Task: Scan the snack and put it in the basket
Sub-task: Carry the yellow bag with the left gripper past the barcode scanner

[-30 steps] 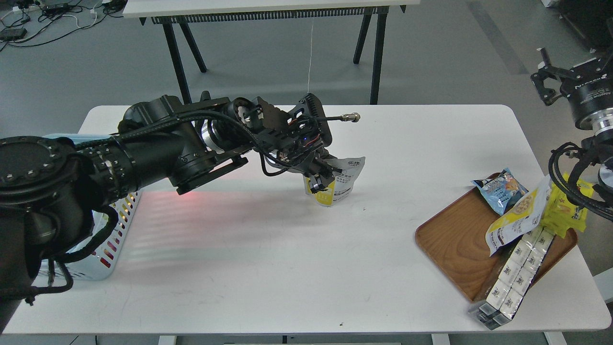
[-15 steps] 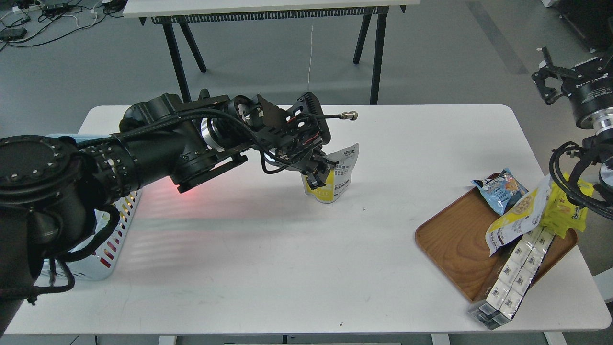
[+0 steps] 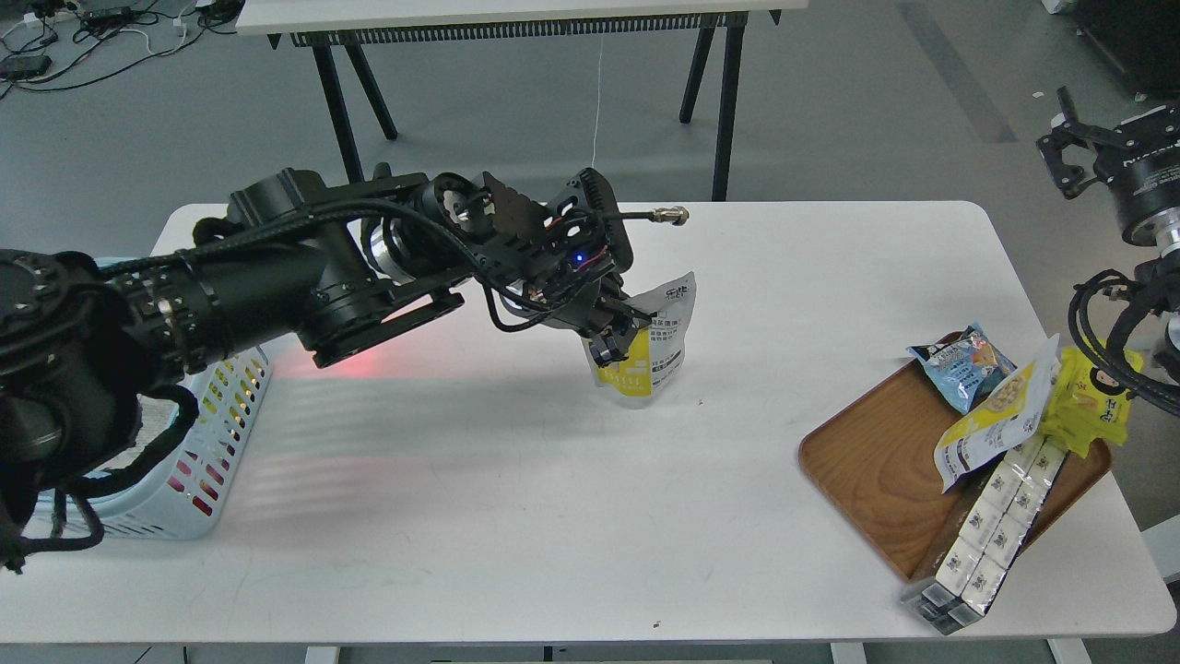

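Observation:
The snack (image 3: pixel 656 343) is a small pouch with a silver-white top, a yellow lower part and a dark text panel. It hangs tilted just above the middle of the white table (image 3: pixel 516 516). My left gripper (image 3: pixel 616 332) is shut on the pouch's left side. The light blue slotted basket (image 3: pixel 217 433) stands at the table's left edge, largely hidden behind my left arm. My right gripper (image 3: pixel 1069 152) is held high off the table's right side; its fingers are dark and small.
A brown wooden tray (image 3: pixel 871 470) at the right holds a blue snack bag (image 3: pixel 963 364), a second yellow-and-white pouch (image 3: pixel 991 420), bright yellow packs (image 3: pixel 1092 406) and white cartons (image 3: pixel 991 530). A red glow lies on the table left of centre (image 3: pixel 355 364).
My left arm has swung its elbow back and left, uncovering more of the basket. The pouch has stayed near the table's middle, shifting slightly. My right gripper has drifted a little right.

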You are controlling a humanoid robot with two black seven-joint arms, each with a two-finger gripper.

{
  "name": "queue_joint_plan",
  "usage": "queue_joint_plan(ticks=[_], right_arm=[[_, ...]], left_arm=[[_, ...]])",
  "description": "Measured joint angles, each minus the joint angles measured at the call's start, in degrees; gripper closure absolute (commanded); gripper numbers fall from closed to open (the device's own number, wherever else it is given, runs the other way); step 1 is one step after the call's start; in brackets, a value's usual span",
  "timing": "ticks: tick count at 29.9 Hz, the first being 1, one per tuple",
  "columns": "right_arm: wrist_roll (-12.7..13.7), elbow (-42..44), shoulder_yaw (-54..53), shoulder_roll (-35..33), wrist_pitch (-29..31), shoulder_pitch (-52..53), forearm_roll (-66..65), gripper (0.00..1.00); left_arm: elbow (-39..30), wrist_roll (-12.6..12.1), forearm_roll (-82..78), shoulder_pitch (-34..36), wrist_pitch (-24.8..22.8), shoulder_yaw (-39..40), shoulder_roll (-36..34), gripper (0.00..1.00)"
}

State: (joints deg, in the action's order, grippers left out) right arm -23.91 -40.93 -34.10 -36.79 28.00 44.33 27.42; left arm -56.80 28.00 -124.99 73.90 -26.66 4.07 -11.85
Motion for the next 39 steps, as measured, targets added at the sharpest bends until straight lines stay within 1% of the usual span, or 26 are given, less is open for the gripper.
queue_joint_plan(ticks=[5,9,15,25,31,39], right_arm=[[0.0,-0.07,-0.07,-0.08,0.0,0.07,0.0,0.01],[-0.08,-0.11,-0.35,-0.08,0.0,0.07,0.0,0.01],[-0.09,-0.05,-0.69,-0.04,0.0,0.07,-0.06,0.01],[-0.19,0.03,-0.91,-0.07,0.0,0.07,-0.08,0.01],[-0.26,-0.2,-1.64,-0.11,0.0,0.1,-0.09,0.01],[-0.27,-0.21,-1.68,-0.04,0.0,-0.14,-0.09,0.01]], left_arm=[[-8.97,0.0,0.0,0.0,-1.29,3.34,-7.21,1.0],[-11.9,0.0,0.0,-0.2,-1.35,3.51,-13.11,1.0],[-12.28,0.0,0.0,-0.61,-1.36,3.35,-20.86,1.0],[-12.1,0.0,0.0,-2.04,-1.35,3.57,-30.32,1.0],[-12.08,0.0,0.0,-3.96,-1.35,3.45,-33.33,1.0],[-11.5,0.0,-0.01,-4.81,-1.34,3.35,-33.75,1.0]])
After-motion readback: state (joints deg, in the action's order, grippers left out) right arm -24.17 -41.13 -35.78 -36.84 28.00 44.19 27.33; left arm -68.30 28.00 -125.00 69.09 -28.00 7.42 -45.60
